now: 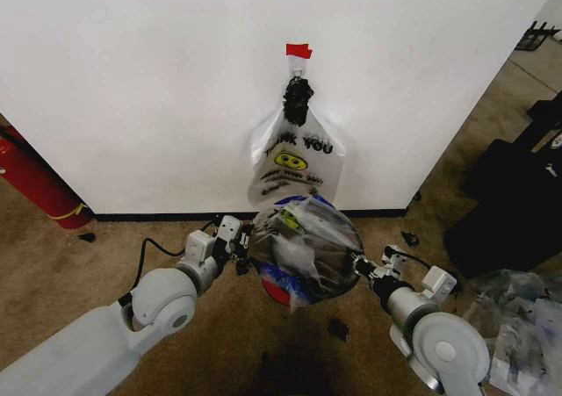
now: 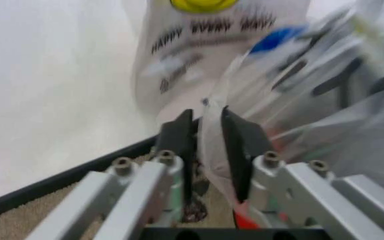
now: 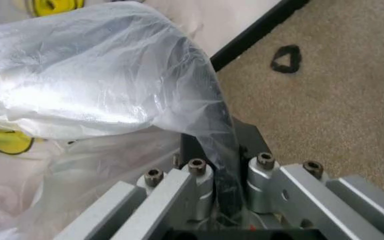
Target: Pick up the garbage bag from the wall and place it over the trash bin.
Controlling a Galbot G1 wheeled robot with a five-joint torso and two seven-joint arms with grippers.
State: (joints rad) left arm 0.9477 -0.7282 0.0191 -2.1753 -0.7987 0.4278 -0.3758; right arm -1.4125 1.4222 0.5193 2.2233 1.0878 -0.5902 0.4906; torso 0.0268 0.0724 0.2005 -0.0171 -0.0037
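The garbage bag (image 1: 306, 242), thin see-through plastic with a yellow smiley print, is stretched between my two grippers low in front of the wall. It hangs over the trash bin (image 1: 270, 288), whose red body shows through and beneath the film. My left gripper (image 1: 243, 242) is slightly open around the bag's left edge; in the left wrist view the film (image 2: 209, 145) runs between its dark fingers (image 2: 177, 137). My right gripper (image 1: 360, 264) is shut on the bag's right edge. In the right wrist view the bag (image 3: 92, 75) billows out from that gripper (image 3: 215, 145).
A white "THANK YOU" smiley bag (image 1: 294, 154) hangs by a black knot from a wall hook under red tape (image 1: 299, 51), just behind the bin. A red fire extinguisher (image 1: 31, 181) lies left, a black case (image 1: 509, 207) and clear wrap (image 1: 518, 330) right. Small black scraps (image 1: 338, 328) dot the carpet.
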